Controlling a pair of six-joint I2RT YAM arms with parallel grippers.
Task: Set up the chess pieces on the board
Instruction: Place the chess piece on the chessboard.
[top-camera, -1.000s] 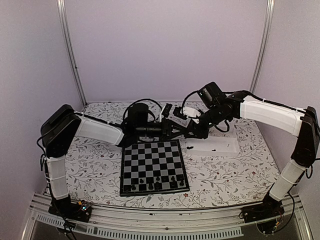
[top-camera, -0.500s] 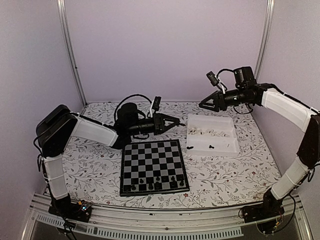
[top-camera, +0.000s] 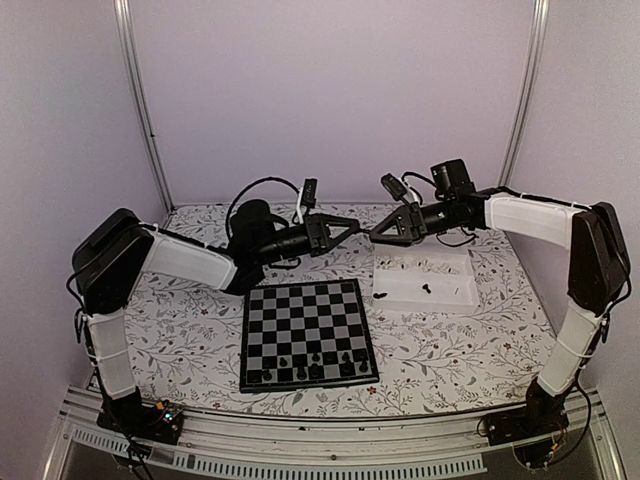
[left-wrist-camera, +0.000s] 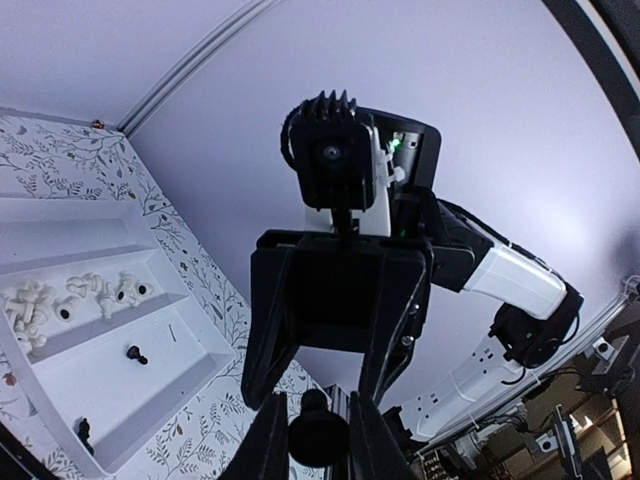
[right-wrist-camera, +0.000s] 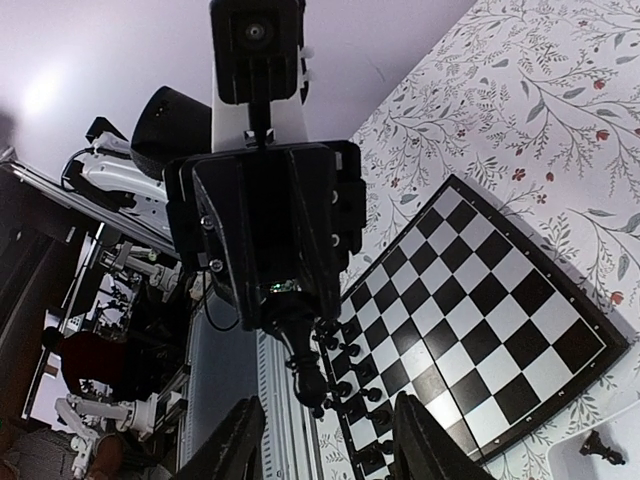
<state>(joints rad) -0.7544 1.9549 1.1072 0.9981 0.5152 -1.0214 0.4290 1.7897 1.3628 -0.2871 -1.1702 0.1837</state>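
Note:
My left gripper (top-camera: 352, 226) is shut on a black chess piece (left-wrist-camera: 318, 445), whose rounded end pokes out between the fingers (left-wrist-camera: 268, 440). It hovers above the table behind the board (top-camera: 308, 333). My right gripper (top-camera: 375, 233) faces it tip to tip, a short gap away, open and holding nothing. In the right wrist view the held chess piece (right-wrist-camera: 306, 375) juts from the left gripper toward my spread right fingers (right-wrist-camera: 235, 445). Black chess pieces (top-camera: 310, 367) stand along the board's near rows.
A white tray (top-camera: 462, 272) lies right of the board, holding white pieces (top-camera: 420, 265) in the back compartment and black ones (top-camera: 428, 291) in the front. The floral tablecloth (top-camera: 190, 330) covers the table. Cables trail off both wrists.
The right gripper opened and swung up and away to the right, then came back down toward the left gripper. The left gripper lifted slightly, keeping the piece.

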